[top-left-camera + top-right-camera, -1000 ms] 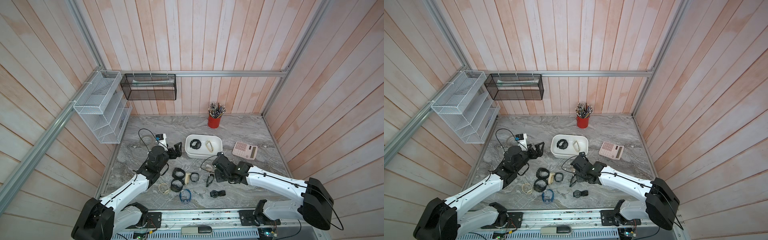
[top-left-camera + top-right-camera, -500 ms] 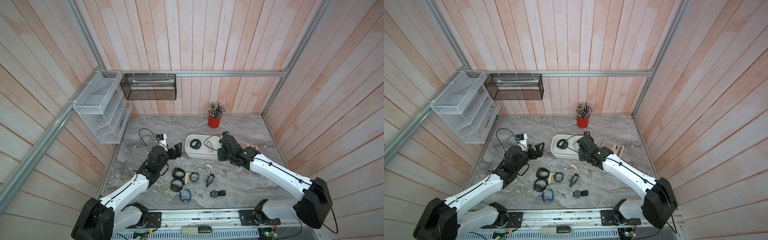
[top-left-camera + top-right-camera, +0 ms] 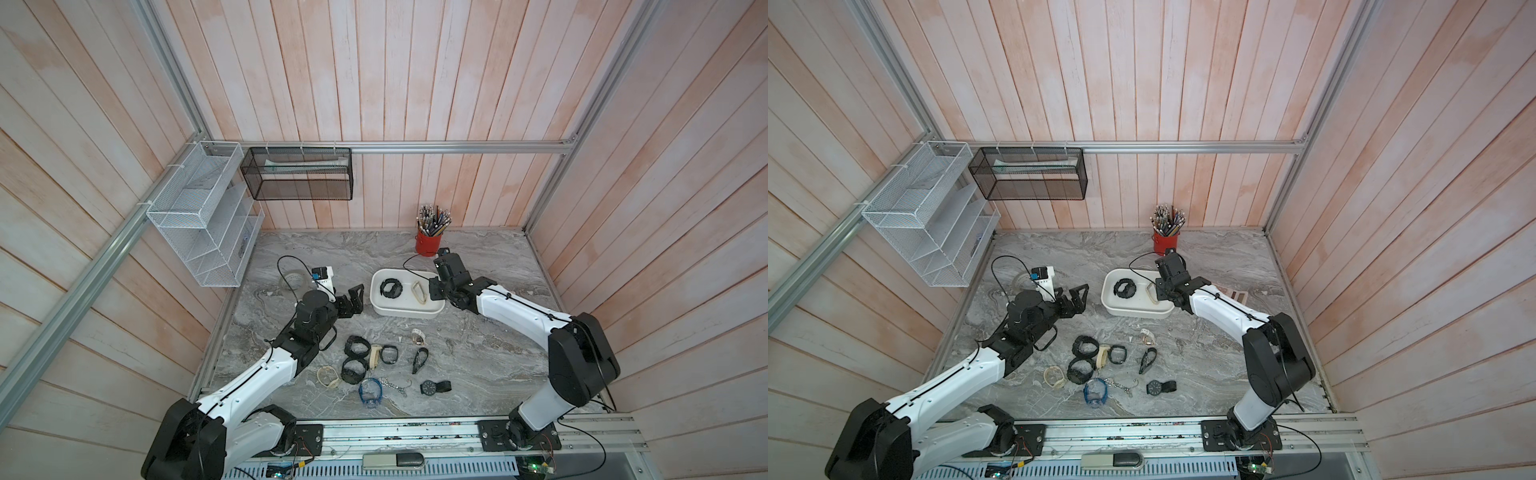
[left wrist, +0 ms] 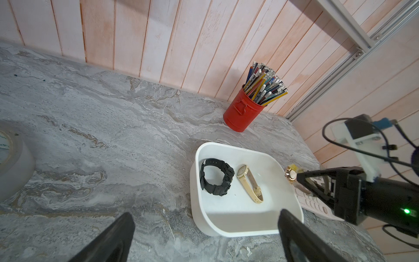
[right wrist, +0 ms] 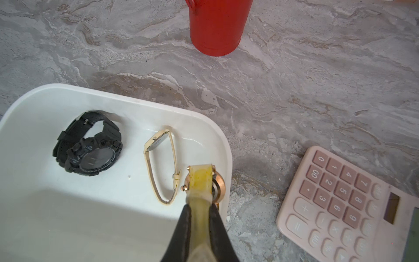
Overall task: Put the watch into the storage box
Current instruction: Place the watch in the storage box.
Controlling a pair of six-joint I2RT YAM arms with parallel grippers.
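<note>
Now: watch (image 5: 204,181) clamped by its strap in right hand (image 5: 199,205), over box (image 5: 223,140) rim on the calculator (image 5: 340,199) side, mid-frame in both top views. Probably best to nudge inward past the rim, clear of tan watch (image 5: 156,141), then release. Left hand (image 3: 351,296) apart, beside box. Grey marbled tabletop (image 5: 294,79); plank walls (image 3: 415,83).

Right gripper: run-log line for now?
right gripper: shut on gold watch | position: above storage box edge | left gripper: open
</note>
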